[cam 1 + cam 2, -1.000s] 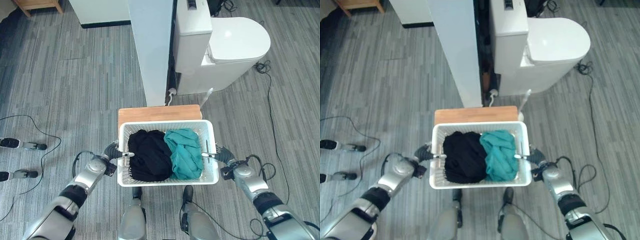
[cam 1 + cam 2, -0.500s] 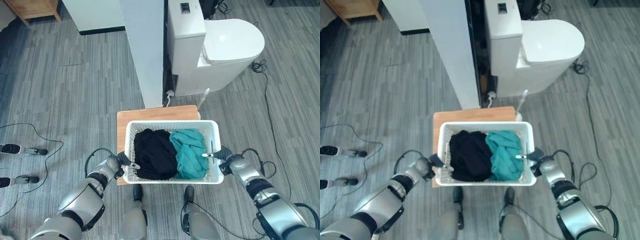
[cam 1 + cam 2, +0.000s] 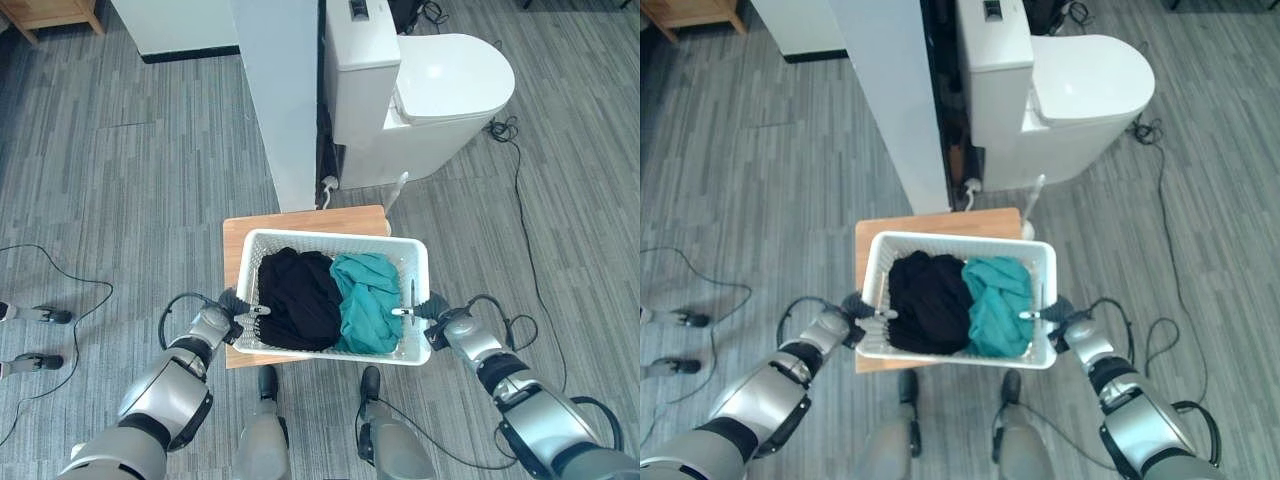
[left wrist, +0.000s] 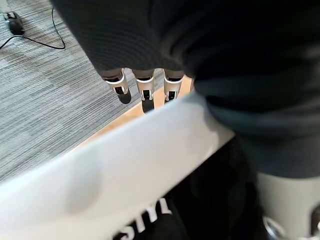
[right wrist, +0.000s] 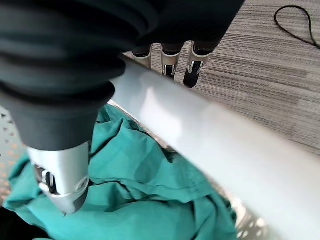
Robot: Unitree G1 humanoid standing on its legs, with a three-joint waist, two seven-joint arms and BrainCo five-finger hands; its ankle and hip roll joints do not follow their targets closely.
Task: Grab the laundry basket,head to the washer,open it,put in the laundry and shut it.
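Overhead, a white toilet [image 3: 420,95] and a pale partition panel [image 3: 278,100] stand on the grey plank floor beyond the white laundry basket [image 3: 330,238], the landmark for everything else. Under the basket sits a low wooden stool [image 3: 300,218], its far edge and near-left corner showing past the basket's walls. Inside, a black garment [image 3: 297,300] fills the left half and a teal garment [image 3: 365,300] the right. The left hand [image 4: 142,85] clasps the basket's left rim, fingers hooked over the outside and thumb inside; the right hand [image 5: 172,57] clamps the right rim likewise. Gripping opposite sides probably keeps the load level for setting down on the stool.
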